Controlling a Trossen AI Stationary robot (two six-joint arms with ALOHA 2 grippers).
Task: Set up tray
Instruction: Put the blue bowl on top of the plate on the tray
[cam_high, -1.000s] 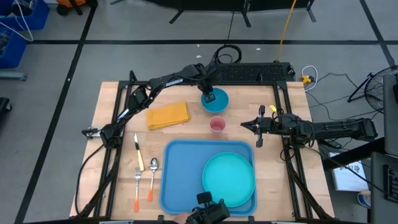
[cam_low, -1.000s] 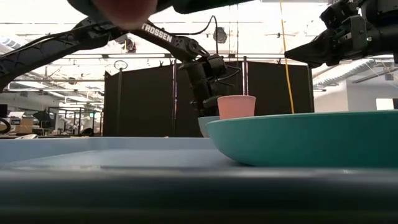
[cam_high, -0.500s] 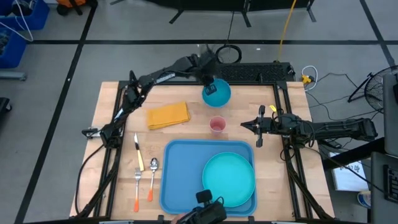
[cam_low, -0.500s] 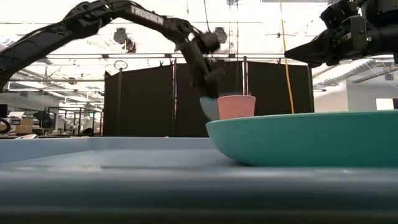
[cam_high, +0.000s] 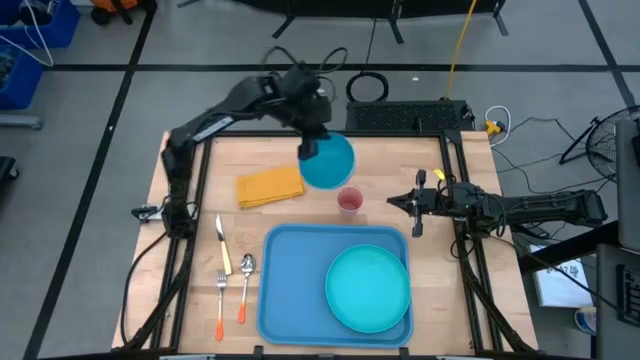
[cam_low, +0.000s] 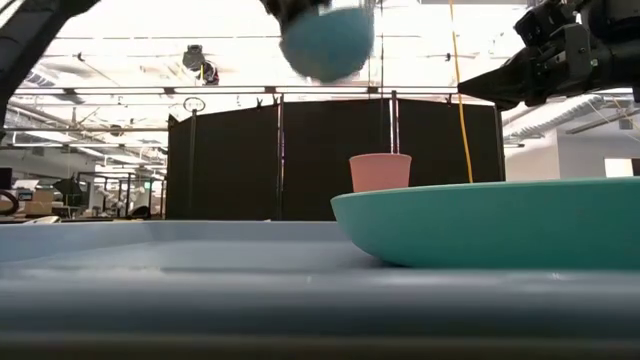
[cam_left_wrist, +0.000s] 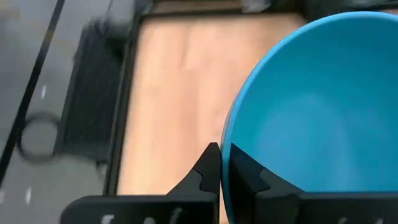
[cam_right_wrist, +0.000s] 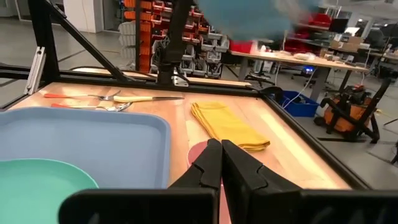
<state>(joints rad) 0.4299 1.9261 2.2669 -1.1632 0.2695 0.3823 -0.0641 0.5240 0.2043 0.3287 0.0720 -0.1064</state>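
We see the left gripper (cam_high: 312, 143) raised above the far half of the table, its fingers clamped on the rim of a blue bowl (cam_high: 327, 161); the left wrist view shows the two dark fingers (cam_left_wrist: 211, 171) pinching that rim with the bowl's hollow beside them. In the low view the bowl (cam_low: 327, 40) hangs high in the air, well above the pink cup (cam_low: 380, 172). From above, the bowl sits between the folded yellow napkin (cam_high: 270, 184) and the pink cup (cam_high: 349, 200), over both rather than touching either.

The light-blue tray (cam_high: 295, 280) lies on the near middle of the wooden table (cam_high: 180, 250), with the round teal plate (cam_high: 368, 289) resting in its right half. Left of the tray lie a knife (cam_high: 222, 243), a spoon (cam_high: 246, 283) and a fork (cam_high: 220, 302), side by side.

The right gripper (cam_high: 405, 204) waits at the table's right side, just right of the cup, its fingers (cam_right_wrist: 208, 165) pressed together on nothing.
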